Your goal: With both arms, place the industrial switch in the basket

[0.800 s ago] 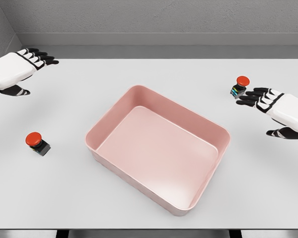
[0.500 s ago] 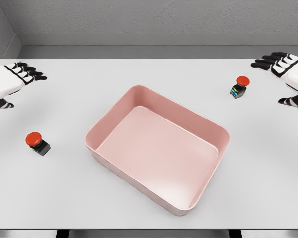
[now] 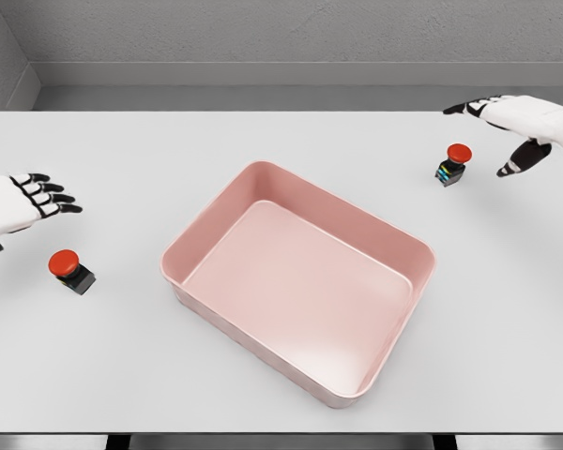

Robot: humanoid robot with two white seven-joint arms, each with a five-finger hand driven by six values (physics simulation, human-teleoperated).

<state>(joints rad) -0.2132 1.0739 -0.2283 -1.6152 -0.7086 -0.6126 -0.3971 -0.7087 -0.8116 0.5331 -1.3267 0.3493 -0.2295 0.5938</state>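
Left robot hand cut off at frame edge, fingers spread

Even, bright, diffuse light from above falls on the white table, with no glare. Shadows are faint and soft, darkest inside the pink basket along its back wall. The render is sharp throughout, without blur or visible edge distortion.
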